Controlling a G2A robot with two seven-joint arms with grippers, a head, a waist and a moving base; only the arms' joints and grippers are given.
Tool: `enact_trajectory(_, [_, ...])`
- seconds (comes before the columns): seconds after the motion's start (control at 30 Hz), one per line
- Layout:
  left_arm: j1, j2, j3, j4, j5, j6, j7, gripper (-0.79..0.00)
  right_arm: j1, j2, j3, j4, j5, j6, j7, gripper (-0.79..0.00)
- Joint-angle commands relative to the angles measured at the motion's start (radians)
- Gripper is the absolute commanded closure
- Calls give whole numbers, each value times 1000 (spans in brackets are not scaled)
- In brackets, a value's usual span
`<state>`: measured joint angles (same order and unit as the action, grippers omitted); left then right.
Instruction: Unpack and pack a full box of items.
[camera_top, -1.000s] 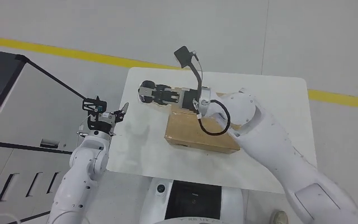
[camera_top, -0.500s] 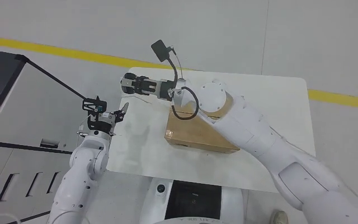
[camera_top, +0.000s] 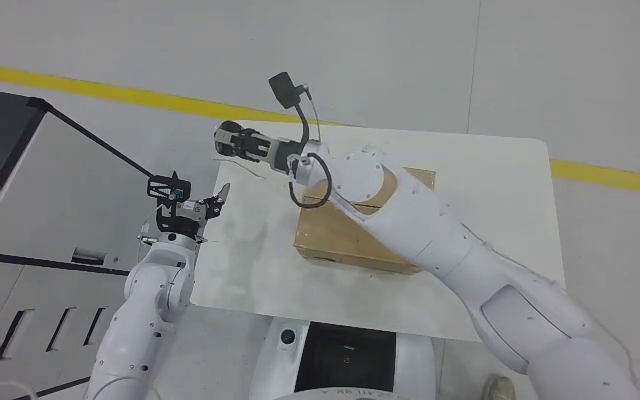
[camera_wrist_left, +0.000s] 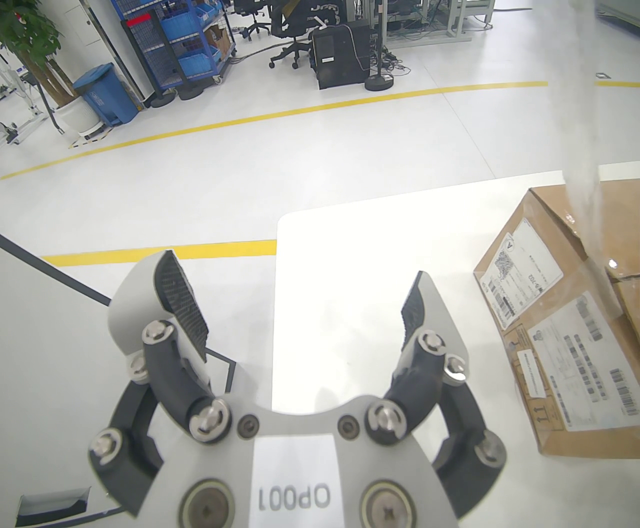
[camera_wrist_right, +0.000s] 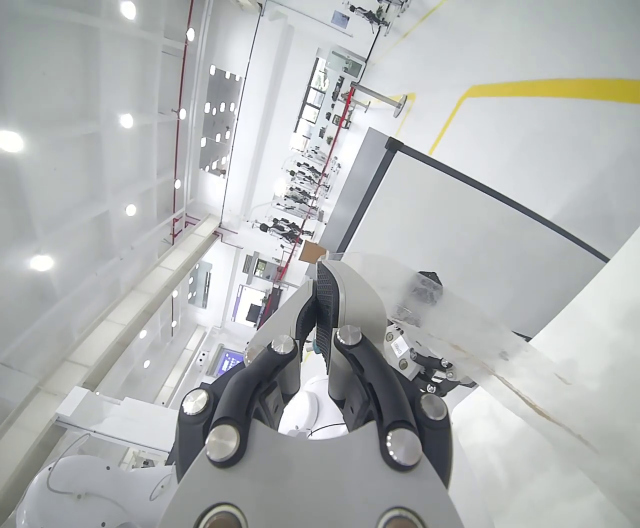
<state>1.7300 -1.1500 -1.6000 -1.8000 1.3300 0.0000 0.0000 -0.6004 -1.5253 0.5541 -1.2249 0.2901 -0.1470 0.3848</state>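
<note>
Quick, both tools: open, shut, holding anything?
Left tool: open, holding nothing.
Right tool: closed on a strip of clear tape.

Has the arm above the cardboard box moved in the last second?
Yes. The right gripper went from the cardboard box toward the far left corner of the table.
</note>
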Motion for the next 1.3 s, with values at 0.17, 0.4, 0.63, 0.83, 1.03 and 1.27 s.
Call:
enact_trajectory(0.17, [0,0,0,0,0,0,0,-785,25,-39,-15,54,18,1,38,0])
enact_trajectory(0.4, [0,0,0,0,0,0,0,-785,45,-78,-18,120,56,-30,68,-148])
enact_trajectory(0.63, [0,0,0,0,0,0,0,-785,51,-113,-23,172,60,-55,73,-382])
enact_trajectory(0.83, [0,0,0,0,0,0,0,-785,49,-133,-16,202,55,-69,86,-366])
enact_trajectory(1.03, [0,0,0,0,0,0,0,-785,40,-140,14,199,40,-95,90,-363])
enact_trajectory(1.27, [-4,-1,0,-4,-10,-7,-4,-785,-29,-99,127,89,1,-170,140,-357])
